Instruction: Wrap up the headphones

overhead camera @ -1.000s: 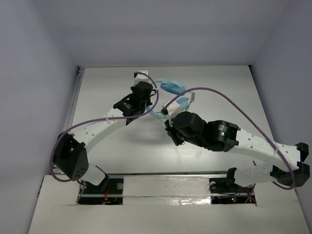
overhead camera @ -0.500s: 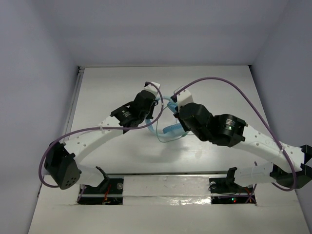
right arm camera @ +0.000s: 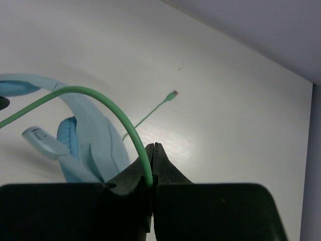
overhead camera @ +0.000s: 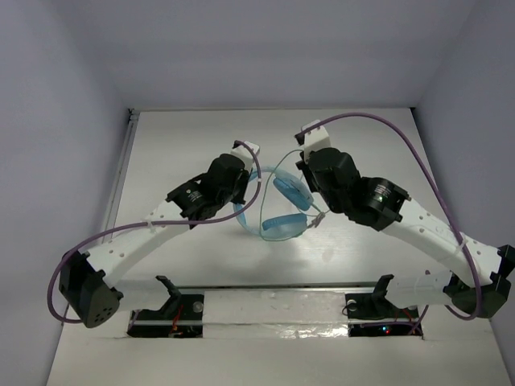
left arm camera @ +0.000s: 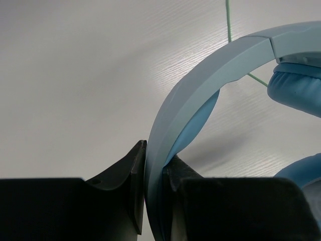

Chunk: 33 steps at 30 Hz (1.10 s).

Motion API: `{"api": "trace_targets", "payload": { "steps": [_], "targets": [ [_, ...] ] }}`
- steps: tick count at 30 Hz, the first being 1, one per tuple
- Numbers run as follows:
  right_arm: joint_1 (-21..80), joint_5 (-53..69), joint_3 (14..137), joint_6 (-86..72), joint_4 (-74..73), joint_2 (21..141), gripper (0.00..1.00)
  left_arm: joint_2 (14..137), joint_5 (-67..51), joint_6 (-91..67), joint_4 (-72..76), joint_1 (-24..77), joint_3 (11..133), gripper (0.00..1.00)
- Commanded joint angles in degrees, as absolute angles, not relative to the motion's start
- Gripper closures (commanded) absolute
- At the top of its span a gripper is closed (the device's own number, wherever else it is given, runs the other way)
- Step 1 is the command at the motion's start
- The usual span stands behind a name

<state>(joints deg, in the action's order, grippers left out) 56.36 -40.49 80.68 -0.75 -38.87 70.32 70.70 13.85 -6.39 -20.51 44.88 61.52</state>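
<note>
Both grippers are clamped. The left gripper (left arm camera: 154, 156) pinches the headband (left arm camera: 200, 80) of the headphones (overhead camera: 282, 227) edge-on between its jaws. The right gripper (right arm camera: 153, 149) is closed on the thin green cable (right arm camera: 100, 95), which arches up and away to its left.

Over the last second the left gripper has drawn the headphones back toward the near edge of the bench (overhead camera: 177, 137). Meanwhile the right gripper has swung from their near side to their far side, taking the cable along. That looks like one turn of the wrap under way, not a finished one: the plug (right arm camera: 174, 93) lies loose on the bench ahead of the right gripper.

Bare bench runs ahead of that gripper up to the back wall (right arm camera: 261, 30), with the bench edge well off to its right. Between the two grippers, room is tight.
</note>
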Motion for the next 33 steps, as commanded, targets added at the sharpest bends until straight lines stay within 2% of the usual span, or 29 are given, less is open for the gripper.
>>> {"api": "trace_targets", "payload": {
  "steps": [1, 10, 18, 24, 33],
  "targets": [
    [54.4, -39.2, 80.1, 2.5, -31.7, 70.8, 1.0, 66.1, 9.0, -7.0, -16.8, 44.7, 62.4, 1.0],
    [51.1, -34.8, 77.6, 2.5, -28.8, 71.7, 1.0, 62.8, 3.1, -7.4, -15.4, 44.7, 63.6, 1.0],
    [49.4, -32.5, 70.6, -1.7, -24.9, 67.6, 1.0, 60.7, -9.0, -9.9, -11.2, 37.5, 62.8, 1.0],
    [49.4, -25.9, 66.6, -6.2, -20.5, 63.7, 0.98, 60.4, -16.3, -10.9, -9.2, 32.0, 63.6, 1.0],
    [45.6, -20.1, 60.7, -8.0, -11.6, 63.2, 0.93, 60.5, -26.5, -12.9, -7.9, 29.4, 66.2, 1.0]
  ]
}}
